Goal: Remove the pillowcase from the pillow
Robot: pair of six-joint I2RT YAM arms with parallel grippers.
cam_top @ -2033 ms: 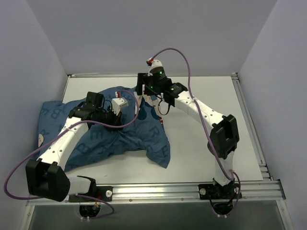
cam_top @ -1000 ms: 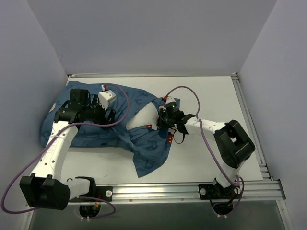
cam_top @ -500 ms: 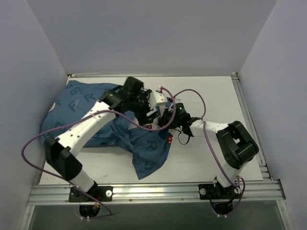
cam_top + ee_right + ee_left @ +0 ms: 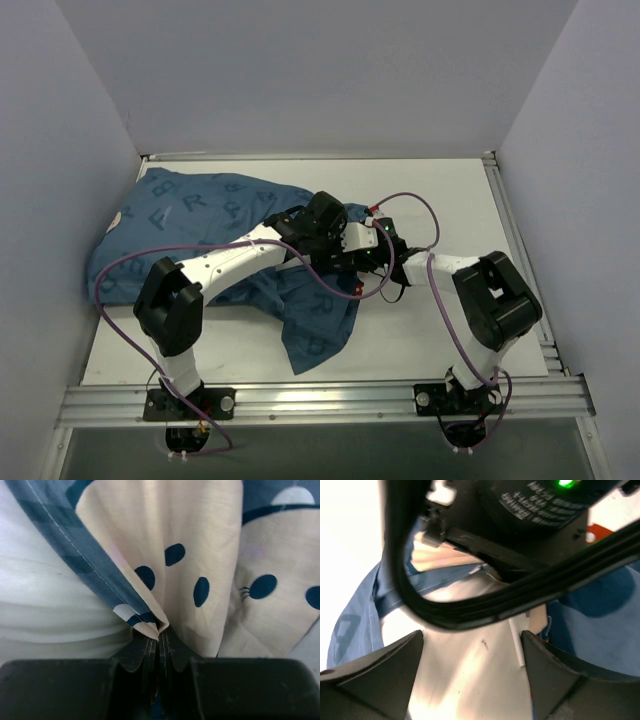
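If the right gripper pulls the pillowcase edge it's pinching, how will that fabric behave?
Probably floppy: the pillowcase creases into the shut right gripper and lies wrinkled in the top view. It looks thin, so a pull should bunch it rather than lift it whole. The soft pillow may drag along.

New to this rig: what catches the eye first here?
A big dark blue lettered pillowcase covers the left half of the table. At its mid-table open end the right jaws are shut on its hem beside the white pillow; the left jaws stand open over that pillow.
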